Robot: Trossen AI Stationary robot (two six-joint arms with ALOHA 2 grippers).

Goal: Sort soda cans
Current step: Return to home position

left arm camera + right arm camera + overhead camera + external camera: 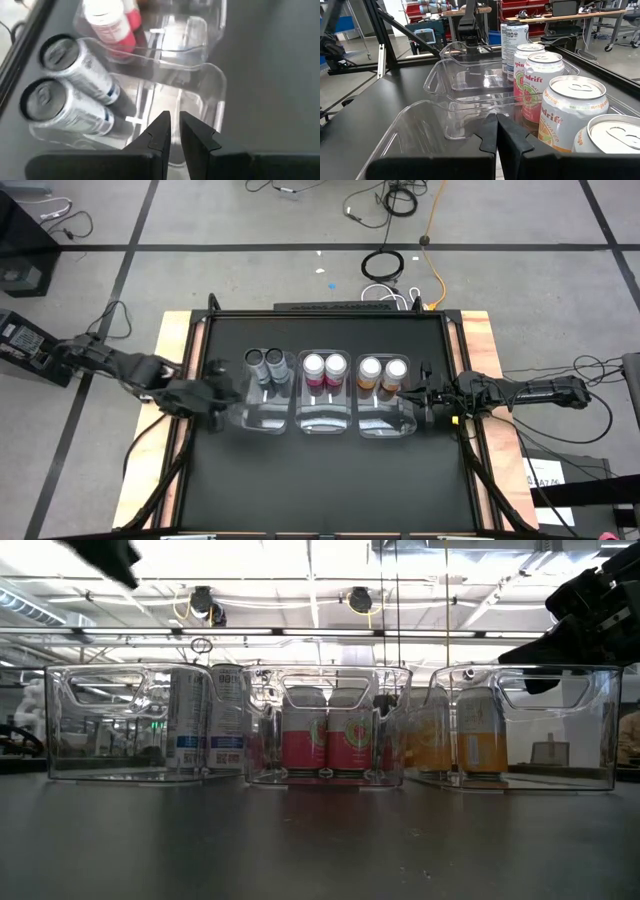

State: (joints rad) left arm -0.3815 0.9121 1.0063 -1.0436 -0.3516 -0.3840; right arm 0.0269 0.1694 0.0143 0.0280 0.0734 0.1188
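Observation:
Three clear bins stand side by side mid-table. Two silver cans stand upright at the far end of the left bin. Two pink-red cans stand likewise in the middle bin, and two orange cans in the right bin. My left gripper hovers by the left bin's outer wall with its fingers slightly open. My right gripper hovers by the right bin's outer wall, shut. In the low view both arms sit above the bin rims.
The black table top lies bare between the bins and the near edge, with wooden strips along its left and right sides. Cables and a coiled cord lie on the floor beyond the far edge.

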